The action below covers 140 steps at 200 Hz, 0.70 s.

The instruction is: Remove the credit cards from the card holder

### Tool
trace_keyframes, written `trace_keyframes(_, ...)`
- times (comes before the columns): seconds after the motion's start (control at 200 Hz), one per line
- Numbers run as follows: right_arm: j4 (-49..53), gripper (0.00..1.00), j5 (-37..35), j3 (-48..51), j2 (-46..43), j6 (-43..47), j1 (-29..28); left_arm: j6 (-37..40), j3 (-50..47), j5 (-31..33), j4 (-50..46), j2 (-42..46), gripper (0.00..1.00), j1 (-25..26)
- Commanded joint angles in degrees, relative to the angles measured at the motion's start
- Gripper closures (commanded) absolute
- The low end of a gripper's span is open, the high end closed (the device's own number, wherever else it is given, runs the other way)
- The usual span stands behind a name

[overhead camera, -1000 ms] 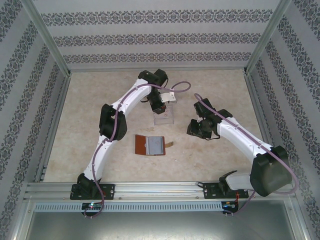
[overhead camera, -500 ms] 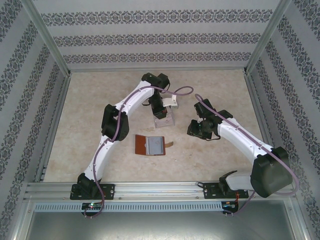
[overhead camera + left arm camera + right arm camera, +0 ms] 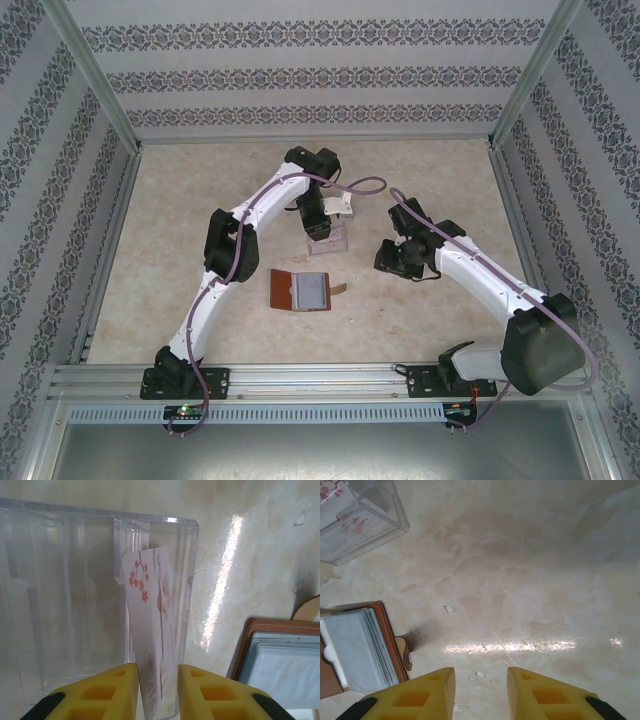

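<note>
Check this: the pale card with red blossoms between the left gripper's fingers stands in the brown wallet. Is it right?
No. The pale card between the fingers of the left gripper stands in the clear slotted rack, not in the brown wallet, which lies beside it. The left wrist view shows it.

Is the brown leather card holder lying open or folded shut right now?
Open. The card holder lies spread flat on the table, brown flap to the left, grey-blue pockets facing up.

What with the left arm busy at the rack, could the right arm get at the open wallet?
Probably yes: its end effector hovers open beside the wallet, bare table between, nothing blocking.
</note>
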<state>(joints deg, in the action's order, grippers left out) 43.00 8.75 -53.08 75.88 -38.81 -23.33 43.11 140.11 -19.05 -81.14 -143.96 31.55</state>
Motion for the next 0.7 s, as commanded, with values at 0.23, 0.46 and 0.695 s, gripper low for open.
trace_keyframes(0.23,-1.7,0.65,-0.1,-1.8,1.3,0.2,0.6,-2.9,-1.4,3.4,4.9,5.8,0.65,0.5)
trace_keyframes(0.46,-3.5,0.66,1.6,-2.9,3.6,0.2,-0.7,-8.3,-11.0,2.1,12.6,12.6,0.66,0.5)
trace_keyframes(0.695,-5.6,0.65,5.2,-4.2,6.7,-0.8,-3.9,-24.4,-22.8,4.6,23.5,20.5,0.69,0.0)
